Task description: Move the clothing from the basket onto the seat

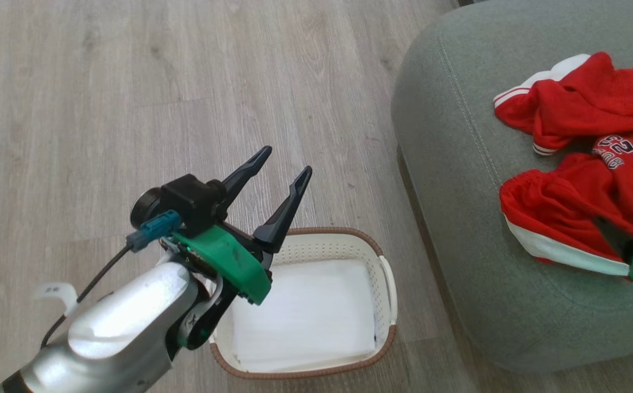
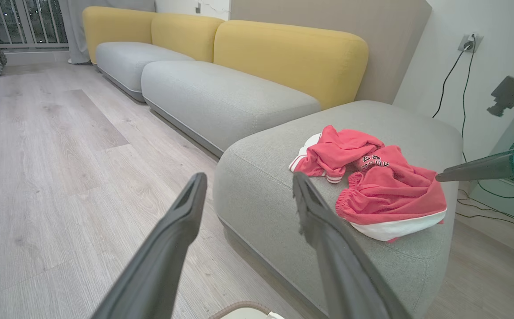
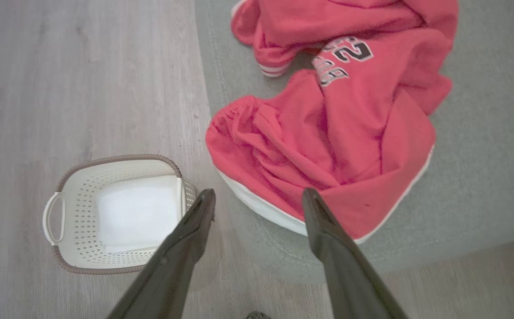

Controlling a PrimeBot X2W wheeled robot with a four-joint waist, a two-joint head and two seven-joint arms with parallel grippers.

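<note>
- The left gripper (image 1: 288,159) sits at the lower left of the head view on a silver forearm. Its fingers are spread wide with nothing between them, and they point toward the upper right.
- Just below and right of it, the basket (image 1: 388,305) stands on the wooden floor (image 1: 130,82) at bottom centre. Inside lies a flat white liner (image 1: 305,316), with no red cloth on it.
- In the right wrist view the right gripper (image 3: 259,192) rises from the bottom edge with its fingers parted and empty. The basket is at that view's lower left.
- At the right edge of the head view, a green part and one dark finger of the right gripper overlap the near hem of the clothing (image 1: 584,164). Whether the finger touches it cannot be told.
- The seat (image 1: 458,218) fills the right side of the head view, just beside the basket.
- The clothing lies crumpled on the seat at the upper right, well apart from the basket. It is red with white trim, and white lettering shows near its middle.
- In the left wrist view the clothing lies right of centre, and the right gripper's finger points at it from the right edge.
- Farther back in that view, yellow backrests (image 2: 292,57) run along the top.
- At the upper right a socket (image 2: 468,42) holds a black cable on the wall.
</note>
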